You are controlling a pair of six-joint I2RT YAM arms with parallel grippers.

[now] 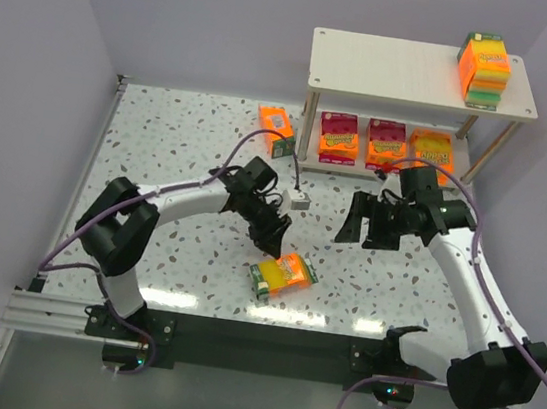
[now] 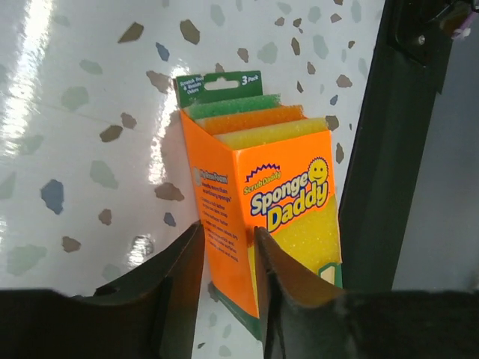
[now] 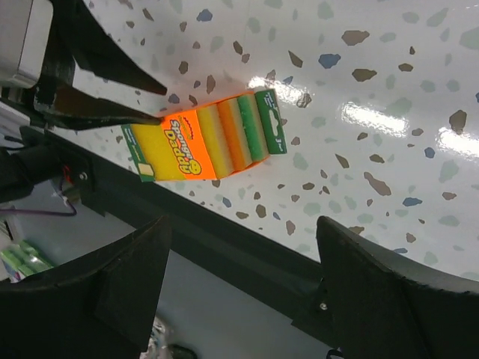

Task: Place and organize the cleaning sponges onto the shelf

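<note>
One sponge pack (image 1: 285, 274), orange with yellow, orange and green sponges, lies flat on the table near the front edge. It also shows in the left wrist view (image 2: 269, 194) and the right wrist view (image 3: 206, 142). My left gripper (image 1: 271, 237) hovers right at its back side. Its fingers (image 2: 176, 269) are a narrow gap apart, with the pack's orange side edge between them and a sliver of table showing beside it. My right gripper (image 1: 367, 222) is wide open and empty, to the right of the pack (image 3: 243, 277). The shelf (image 1: 412, 72) stands at the back right.
Three packs (image 1: 386, 144) lie in a row on the shelf's lower board. One pack (image 1: 485, 66) stands at the right end of the top board. Another pack (image 1: 277, 122) lies on the table left of the shelf. A small white box (image 1: 298, 200) on a cable is my left wrist camera.
</note>
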